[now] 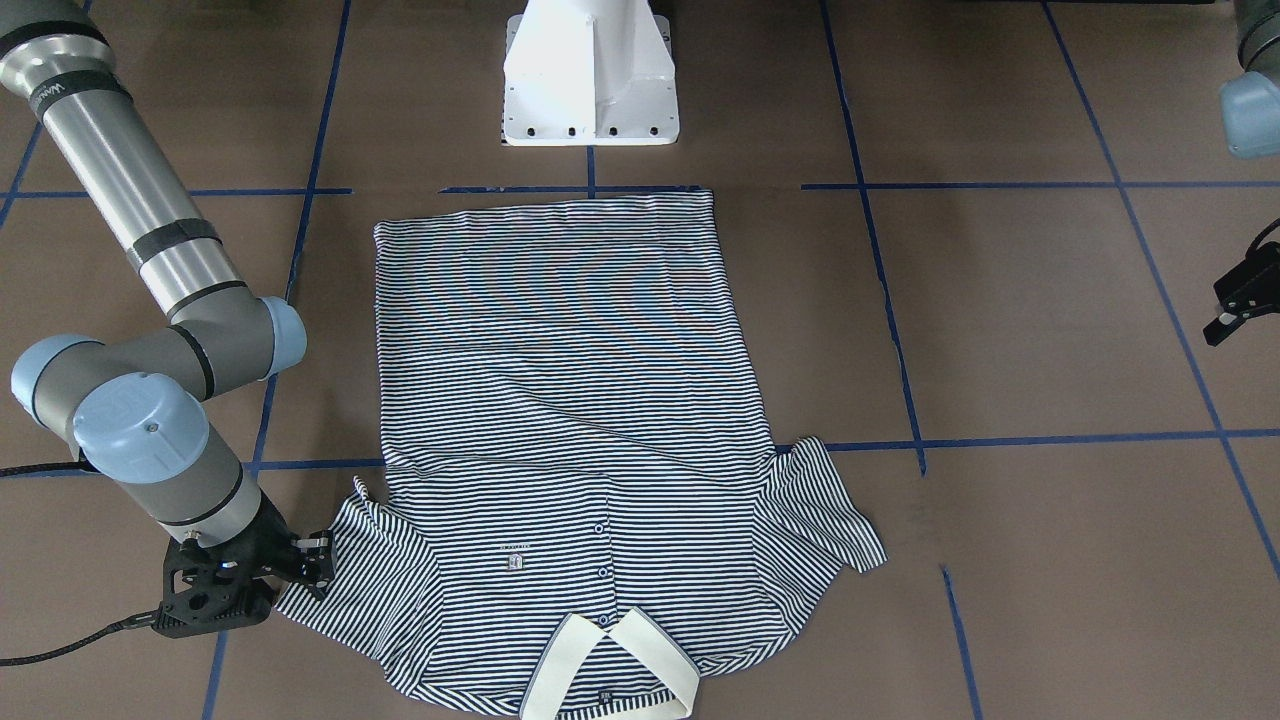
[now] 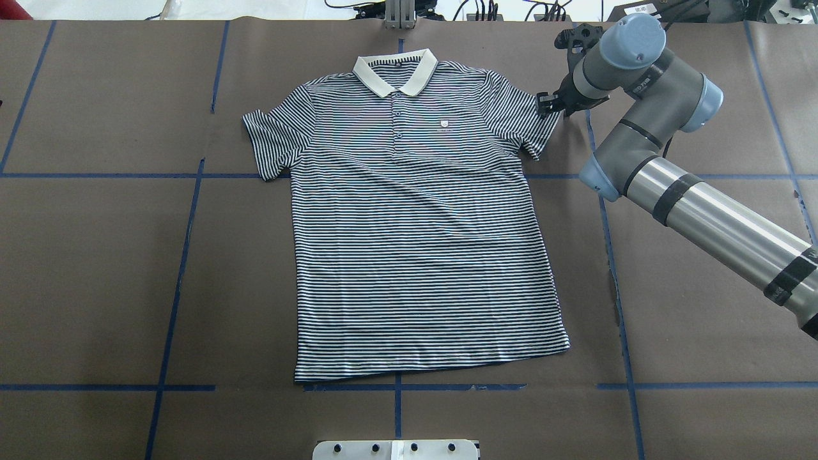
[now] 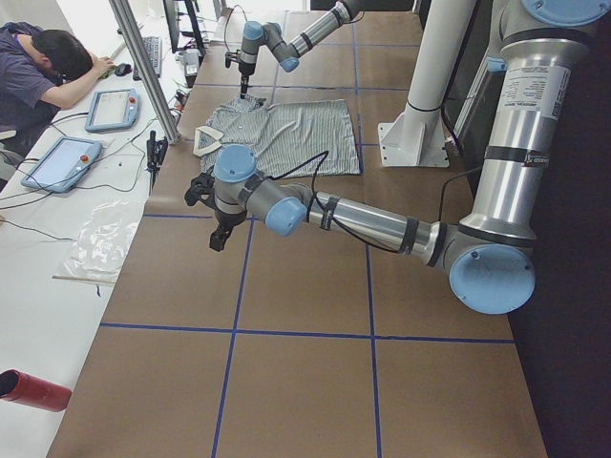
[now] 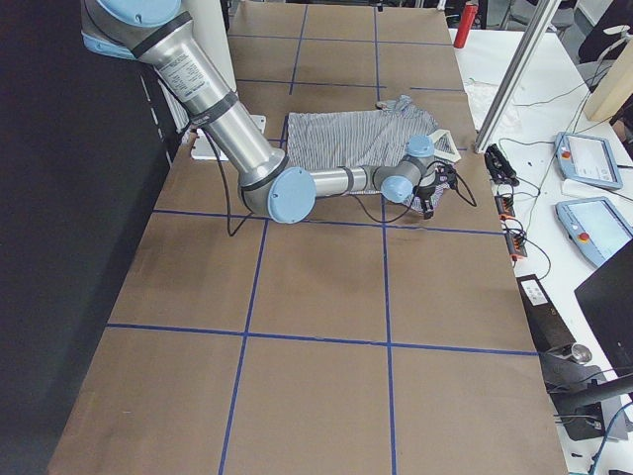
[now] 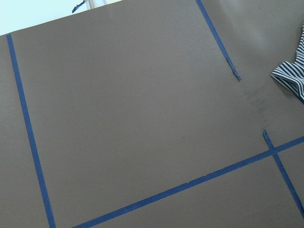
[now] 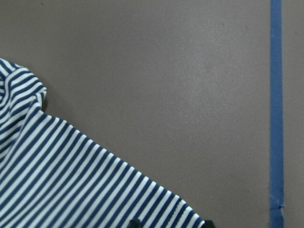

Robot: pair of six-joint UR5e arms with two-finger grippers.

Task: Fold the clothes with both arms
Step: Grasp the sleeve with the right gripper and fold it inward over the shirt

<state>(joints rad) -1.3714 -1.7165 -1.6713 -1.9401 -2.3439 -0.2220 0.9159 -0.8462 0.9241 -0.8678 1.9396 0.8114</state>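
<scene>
**ITEM:** polo shirt (image 2: 422, 243), striped, flat & face up mid-table. Collar (image 2: 396, 73) on the side far from the robot, bottom hem (image 2: 434, 367) nearest the pedestal (image 1: 590, 75). Both sleeves spread out sideways.

**TOOL R:** right gripper (image 2: 544, 106), low at the tip of the right sleeve (image 2: 524, 121). Jaws look spread. Wrist view shows fingertips (image 6: 135, 222) at the striped edge, nothing pinched.

**TOOL L:** left gripper (image 1: 1232, 312), well apart from the left sleeve (image 2: 271, 144), over bare table (image 2: 96, 268). Spread or pressed together: cannot tell.

**STEP (est.):** first grasp, task barely begun.
- R should take both plies of the sleeve edge, not the top one only.
- L needs to come in to its own sleeve so both lift & fold inward together, else the body cloth drags & skews.
- Keep the lift low.

**SURROUNDS:** blue tape (image 2: 185, 255) grid; person (image 3: 43, 72) at the side bench w/ tablets (image 3: 60, 164); red cylinder (image 3: 33, 391) at the bench's near end.

**IN THE WAY (est.):** right arm (image 2: 703, 211) runs above the table beside the shirt & may crowd an inward fold path
</scene>
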